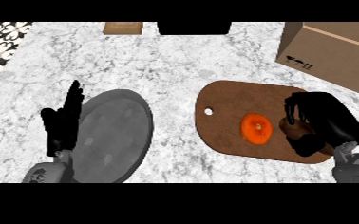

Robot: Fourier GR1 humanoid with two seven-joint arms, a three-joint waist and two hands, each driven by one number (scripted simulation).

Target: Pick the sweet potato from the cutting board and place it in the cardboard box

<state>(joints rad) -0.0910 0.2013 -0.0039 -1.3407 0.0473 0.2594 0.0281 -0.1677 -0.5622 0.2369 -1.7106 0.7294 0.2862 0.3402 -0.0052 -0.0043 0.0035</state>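
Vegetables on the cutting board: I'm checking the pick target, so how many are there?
2. An orange round one lies mid-board; a brown sweet potato sits beside it at the cutting board's right end, under the right robot hand, which may hide more.

Across the whole frame you see the counter (175,61), a white stone-like marble with grey veining and a smooth, matt look. At lower right lies the cutting board (231,118), brown wood with a smooth, dull finish. On it you find an orange fruit (257,128), bright and slightly glossy, and beside it the sweet potato (293,128), brown and matt. At upper right stands the cardboard box (322,52), plain tan card, matt. At lower left you see a grey plate (116,137), metal-like, smooth, faintly mottled. Both the left hand (63,123) and right hand (326,121) look like matt black plastic
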